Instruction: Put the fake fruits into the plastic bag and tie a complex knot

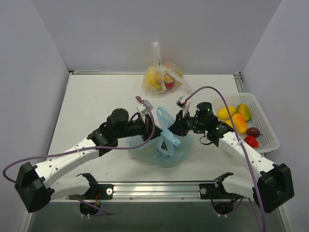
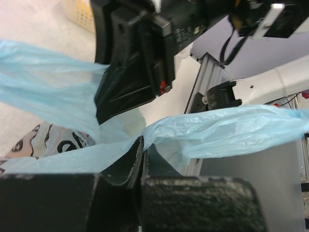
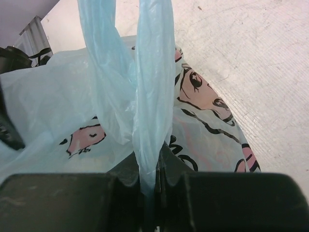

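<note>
Print on plastic bag (image 1: 161, 153): pink-and-black cartoon only. Small lettering on black housing (image 2: 145, 48) unreadable. Bag sits centre frame on counter (image 1: 96, 101). left tool (image 2: 142, 157) clamped shut on bag plastic. right tool (image 3: 152, 171) clamped shut on a handle strip. fake fruits (image 1: 240, 121) in basket (image 1: 270, 141), right edge.
</note>
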`<state>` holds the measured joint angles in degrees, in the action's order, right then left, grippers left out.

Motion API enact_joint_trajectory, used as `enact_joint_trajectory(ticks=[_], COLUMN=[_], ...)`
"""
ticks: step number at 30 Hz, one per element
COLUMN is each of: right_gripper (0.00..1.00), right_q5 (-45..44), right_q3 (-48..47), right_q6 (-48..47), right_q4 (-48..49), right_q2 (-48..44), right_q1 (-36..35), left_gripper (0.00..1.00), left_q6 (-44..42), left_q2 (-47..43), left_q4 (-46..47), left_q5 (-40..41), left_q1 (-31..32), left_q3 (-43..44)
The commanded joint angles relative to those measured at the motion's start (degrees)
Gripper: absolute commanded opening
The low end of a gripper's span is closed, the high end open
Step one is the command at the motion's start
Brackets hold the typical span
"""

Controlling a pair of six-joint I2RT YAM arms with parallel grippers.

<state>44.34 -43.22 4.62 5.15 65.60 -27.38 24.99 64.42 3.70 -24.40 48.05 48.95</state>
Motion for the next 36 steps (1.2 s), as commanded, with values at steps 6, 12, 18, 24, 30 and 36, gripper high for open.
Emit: enact_joint_trajectory(ticks=[6,12,18,24,30,36], right_gripper=[0.0,0.23,0.6,0.78,0.79,0.79], right_q5=[8.12,15.78,19.03,19.12,16.4,14.38], right_q3=[-2.66,-1.78,-1.07,-1.43,-0.99,-1.25], right_q6=[0.92,-4.16,-14.28,-17.54,-10.35,-2.97], right_q4=[2.24,-1.36,-9.54,-11.56,-5.6,0.74], right_q2=[0.23,-1.97,-3.9,-4.43,-3.47,-1.18], right_q1=[-0.57,-0.31,-0.05,-0.75,-0.92,-1.01], left_gripper=[0.0,0.0,0.0,0.0,0.0,0.0], left_q6=[2.76,4.63,3.31,3.49,0.85,-4.15], left_q2=[7.11,9.14,7.74,8.53,9.49,9.41], left_q4=[9.73,9.93,8.33,9.39,8.69,6.15], left_q5=[1.18,2.08,1.82,0.67,2.52,5.76], left_q1=[1.43,-2.25,-3.49,-3.49,-0.87,2.39], left_q3=[2.46,1.94,1.5,1.94,2.91,4.31])
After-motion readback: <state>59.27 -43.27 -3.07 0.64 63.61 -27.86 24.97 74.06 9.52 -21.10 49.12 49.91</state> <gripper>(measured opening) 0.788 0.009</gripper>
